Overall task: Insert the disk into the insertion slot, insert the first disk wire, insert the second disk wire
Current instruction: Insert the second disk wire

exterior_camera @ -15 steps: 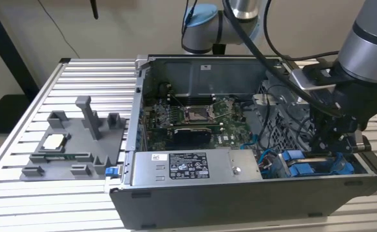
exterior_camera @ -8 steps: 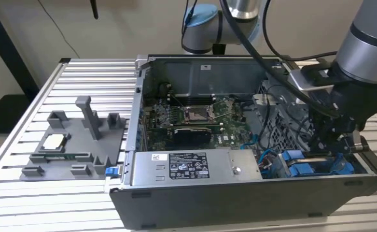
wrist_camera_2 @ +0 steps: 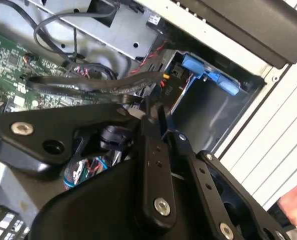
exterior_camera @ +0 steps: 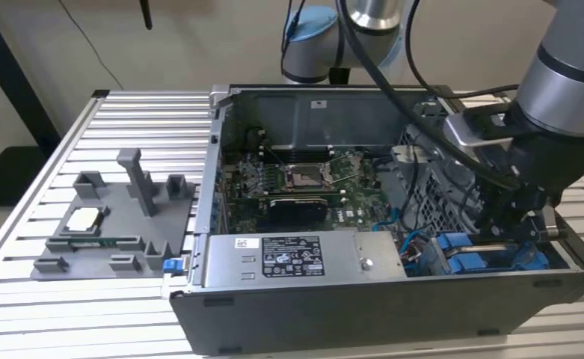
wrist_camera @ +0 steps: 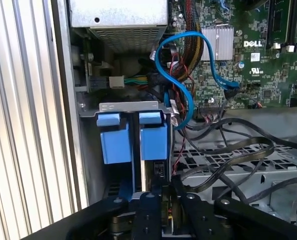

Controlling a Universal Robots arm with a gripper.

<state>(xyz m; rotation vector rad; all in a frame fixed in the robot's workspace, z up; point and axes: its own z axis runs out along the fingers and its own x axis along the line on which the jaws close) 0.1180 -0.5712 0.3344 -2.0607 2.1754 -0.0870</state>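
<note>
Blue plastic marks the disk (wrist_camera: 153, 140) in the first wrist view: its carrier tabs stand on edge in the insertion slot (wrist_camera: 133, 106), beside a second blue carrier (wrist_camera: 115, 140) in the adjoining bay. In the exterior view the same blue parts lie at about 4 o'clock in the open computer case (exterior_camera: 392, 314), directly under the gripper (exterior_camera: 499, 224). The gripper (wrist_camera: 161, 212) sits just behind the disk's rear edge, and its fingers (wrist_camera: 149, 210) look drawn close together around a thin dark part; whether they clamp the drive edge or a connector cannot be told. Judged from this, the disk appears seated or nearly so, and the work in hand is at its rear face. To do it well, keep the travel parallel to the bay rails, press squarely so that the carrier does not rack, and hold the blue data cable (wrist_camera: 188, 65) and black wires (wrist_camera: 228, 150) clear of the fingers. A hand (wrist_camera_2: 296, 202) shows at the case edge in the second wrist view.
</note>
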